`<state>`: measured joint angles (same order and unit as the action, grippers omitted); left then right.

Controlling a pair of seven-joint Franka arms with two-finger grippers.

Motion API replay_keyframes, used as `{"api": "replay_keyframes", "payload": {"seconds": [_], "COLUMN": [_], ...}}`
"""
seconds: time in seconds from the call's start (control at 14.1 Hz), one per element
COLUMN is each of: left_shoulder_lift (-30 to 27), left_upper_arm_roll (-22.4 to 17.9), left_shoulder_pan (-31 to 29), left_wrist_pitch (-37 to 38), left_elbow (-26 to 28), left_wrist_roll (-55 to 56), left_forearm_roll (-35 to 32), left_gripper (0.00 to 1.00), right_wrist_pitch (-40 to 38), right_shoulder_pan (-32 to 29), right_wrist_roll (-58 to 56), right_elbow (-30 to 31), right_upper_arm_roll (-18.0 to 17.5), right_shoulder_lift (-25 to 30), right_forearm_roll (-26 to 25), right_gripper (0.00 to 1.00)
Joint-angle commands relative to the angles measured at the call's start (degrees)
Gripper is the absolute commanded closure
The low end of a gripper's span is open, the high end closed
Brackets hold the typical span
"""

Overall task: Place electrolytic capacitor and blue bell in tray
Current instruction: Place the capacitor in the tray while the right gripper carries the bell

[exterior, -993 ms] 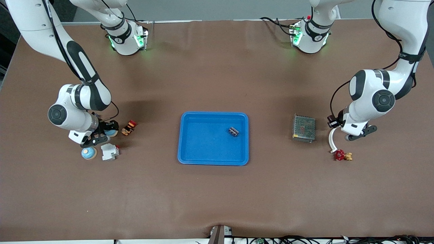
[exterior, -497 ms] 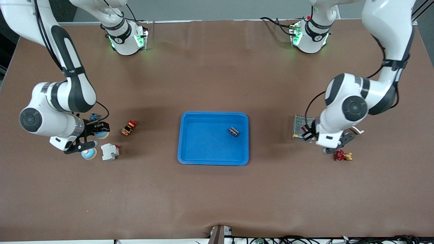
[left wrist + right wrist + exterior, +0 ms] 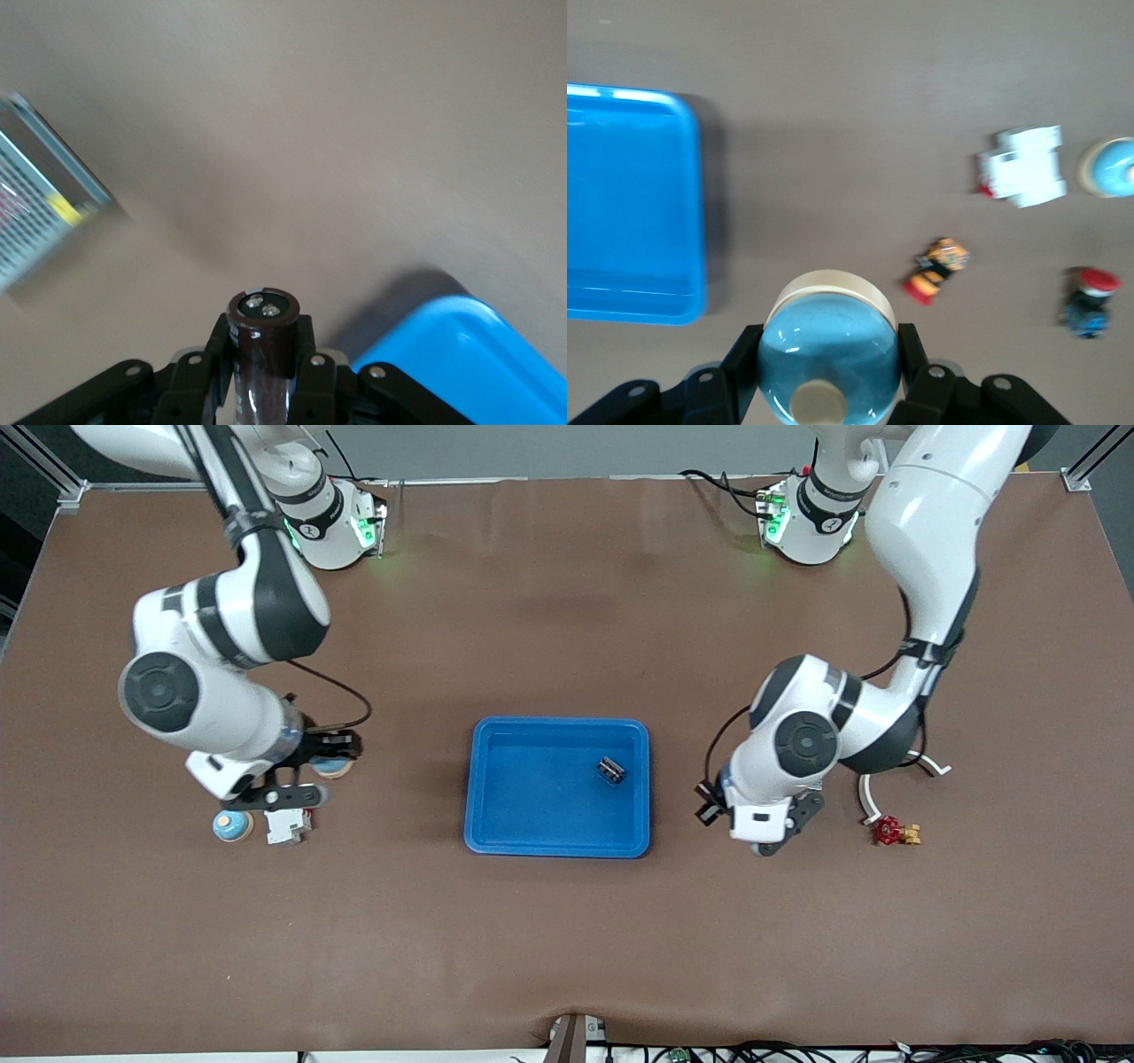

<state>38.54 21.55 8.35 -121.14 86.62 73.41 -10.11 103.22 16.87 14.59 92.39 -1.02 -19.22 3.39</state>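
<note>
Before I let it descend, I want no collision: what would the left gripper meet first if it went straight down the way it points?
Probably bare table: the left gripper, holding the electrolytic capacitor, hangs beside the tray, not over it. Depth is unclear.

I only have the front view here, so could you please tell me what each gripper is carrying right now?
Observer: The left gripper is shut on a dark brown electrolytic capacitor, held upright with its two terminals showing.
Operator: Thank you. And the other arm?
Observer: The right gripper is shut on the blue bell, a blue dome on a cream base.
Operator: Is either one over the tray yet?
Observer: Not yet. In the left wrist view only a corner of the tray shows beside the capacitor, with bare table under it. In the right wrist view the bell is likewise off the tray's rim.
</note>
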Motion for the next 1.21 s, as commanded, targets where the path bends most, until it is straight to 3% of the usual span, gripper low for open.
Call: {"api": "replay_keyframes", "payload": {"seconds": [0.0, 0.35, 0.71, 1.14], "left_shoulder_lift": [4.87, 8.92, 12.52, 14.37], "left_upper_arm_roll": [-0.2, -0.28, -0.46, -0.55], "left_shoulder_pan": [3.24, 6.68, 8.97, 9.67], "left_wrist_pitch": [1.44, -6.46, -14.55, -14.91], "left_elbow": [-7.07, -9.1, -9.54, -9.01], "left_wrist_roll": [5.41, 14.11, 20.27, 21.68], "left_forearm_roll": [-0.08, 0.18, 0.71, 0.88], "left_gripper": [1.0, 1.0, 1.0, 1.0], "right_wrist_pitch": [-0.04, 7.33, 10.68, 21.21], "right_shoulder_pan": [4.73, 12.21, 13.27, 15.2], "right_wrist_roll": [6.39, 12.99, 13.79, 16.59], "right_elbow": [-2.47, -4.15, -3.8, 3.31], "right_upper_arm_roll": [0.66, 0.75, 0.75, 0.84], "right_shoulder_lift": [-0.64, -2.92, -5.47, -5.82], "right_forearm_roll": [1.62, 3.11, 3.11, 3.02], "right_gripper": [0.49, 0.49, 0.49, 0.49]}}
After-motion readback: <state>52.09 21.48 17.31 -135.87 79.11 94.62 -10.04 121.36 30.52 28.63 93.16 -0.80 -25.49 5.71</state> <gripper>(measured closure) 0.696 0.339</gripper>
